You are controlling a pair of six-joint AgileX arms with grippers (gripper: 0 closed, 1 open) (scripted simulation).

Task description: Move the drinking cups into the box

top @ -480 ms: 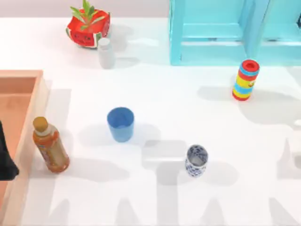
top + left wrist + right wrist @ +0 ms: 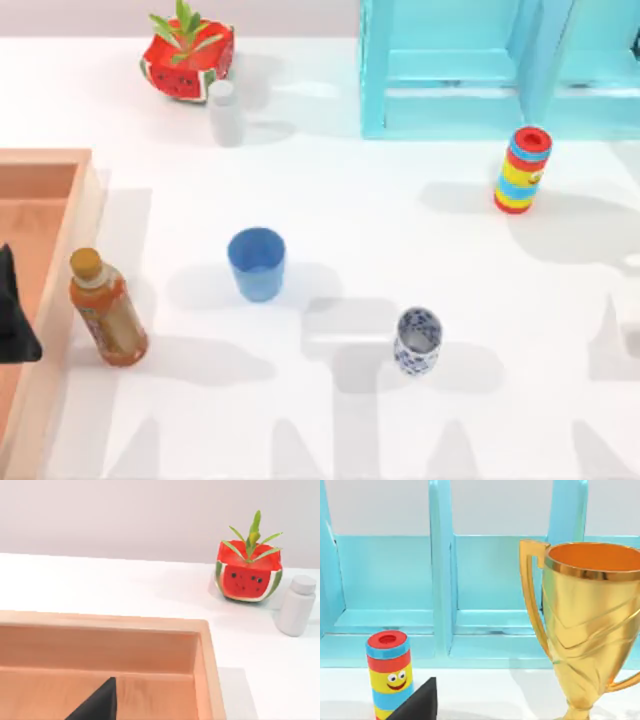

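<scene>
White table point(image 2: 400, 250); gold trophy point(image 2: 585, 625) before right wrist, blue cup point(image 2: 256, 263) overhead.

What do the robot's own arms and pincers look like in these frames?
Little shows. The left pincer is a plain matte black, angular shape at the top view's left edge over the box. Each wrist view shows a black pointed wedge, without markings or cables.

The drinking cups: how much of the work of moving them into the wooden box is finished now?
Nothing is done yet. The plain blue plastic tumbler and the narrow white cup with blue floral pattern both stand on the white table, outside the large shallow wooden box at the left edge. Neither is held. The left gripper is over the box. Both cups remain to be moved.
</scene>
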